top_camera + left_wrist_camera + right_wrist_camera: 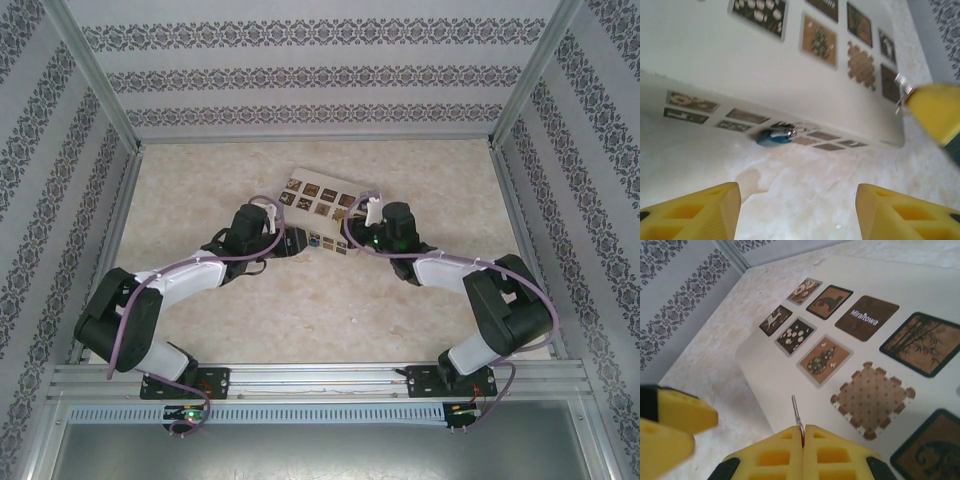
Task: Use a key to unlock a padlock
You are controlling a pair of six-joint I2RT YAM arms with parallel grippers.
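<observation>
L cam gives you padlock (pixel 774 137) ahead of L fingers (pixel 700 212), spread & empty; R cam: R fingers (pixel 780 455) pinching key (pixel 796 414) above box (pixel 935 287), beige desk (pixel 715 365), patterned walls (pixel 670 300).

Bare tabletop (pixel 805 185) lies open from the wide-apart jaws of the left gripper (pixel 797 205) to the padlock (pixel 774 137) at 12 o'clock. Behind it the cream box (pixel 740 60) walls off the way. At 2 o'clock the right gripper (pixel 920 100), the key (pixel 902 87) pinched in it, crowds the box's corner.
</observation>
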